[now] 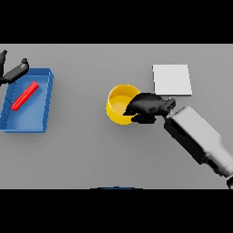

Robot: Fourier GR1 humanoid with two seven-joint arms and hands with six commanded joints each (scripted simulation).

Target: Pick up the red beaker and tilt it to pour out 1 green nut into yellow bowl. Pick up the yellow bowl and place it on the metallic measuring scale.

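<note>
your right hand [146,107] is curled on the bowl [119,105] rim beside the scale [171,79], bowl not lifted yet so placing is left, beaker [24,96] lies in the blue tray [42,119], left hand [12,72] relaxed far left.

No readable text anywhere on the table.

The yellow bowl [122,105], the flat metallic measuring scale [171,79], the blue tray [28,101] and the red piece [25,96] lying in it all showed plain surfaces, with no label, brand, number or sign; the white arm casing [200,138] likewise carried no marking.
</note>
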